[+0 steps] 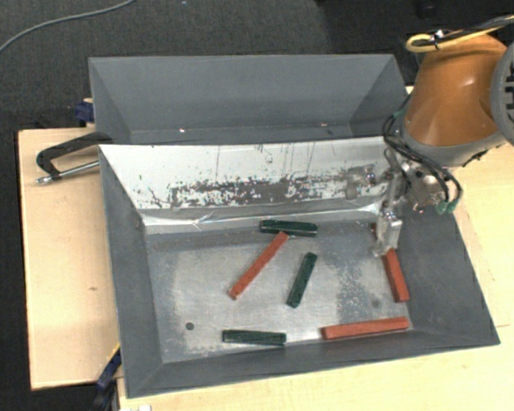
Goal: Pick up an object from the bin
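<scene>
Gripper (386, 238) low at the right side of the grey bin (130, 279), just at the upper end of a short red stick (395, 277); open or closed, cannot tell. Along the front wall nearby, a red bar (365, 328). Mid-floor, a dark green stick (301, 280) beside a long red stick (259, 266).

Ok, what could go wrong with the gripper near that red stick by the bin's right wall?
The red stick lies close to the foot of the sloping right wall, so the gripper may scrape that wall. It is also near the stick's far end, so a grasp there might slip off.
</scene>
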Available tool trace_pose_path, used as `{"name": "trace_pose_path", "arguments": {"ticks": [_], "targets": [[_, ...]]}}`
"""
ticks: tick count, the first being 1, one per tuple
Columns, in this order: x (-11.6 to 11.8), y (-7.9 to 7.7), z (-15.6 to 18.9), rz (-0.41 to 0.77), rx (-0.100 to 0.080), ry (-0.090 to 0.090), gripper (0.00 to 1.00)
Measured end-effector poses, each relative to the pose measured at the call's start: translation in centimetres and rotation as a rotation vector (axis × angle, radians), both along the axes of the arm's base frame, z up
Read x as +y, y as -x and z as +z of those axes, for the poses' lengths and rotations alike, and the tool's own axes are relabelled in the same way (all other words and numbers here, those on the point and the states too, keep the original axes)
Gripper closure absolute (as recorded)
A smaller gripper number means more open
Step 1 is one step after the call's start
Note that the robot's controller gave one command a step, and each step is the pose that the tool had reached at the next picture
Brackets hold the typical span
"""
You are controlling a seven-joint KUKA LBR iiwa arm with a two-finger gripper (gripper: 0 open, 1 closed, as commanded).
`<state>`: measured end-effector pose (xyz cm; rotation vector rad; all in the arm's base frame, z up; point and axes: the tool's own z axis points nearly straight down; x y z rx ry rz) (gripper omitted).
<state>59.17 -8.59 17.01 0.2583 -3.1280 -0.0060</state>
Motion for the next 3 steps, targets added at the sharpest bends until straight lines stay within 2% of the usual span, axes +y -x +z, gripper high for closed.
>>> {"name": "trace_pose_path", "arguments": {"ticks": [1, 2, 3], "targets": [[6.9, 3.4, -5.7, 0.163, 0.002, -0.001, 0.00], [10.0, 2.0, -9.9, 0.635, -0.007, 0.002, 0.00], [10.1, 1.7, -9.5, 0.636, -0.021, 0.002, 1.00]]}}
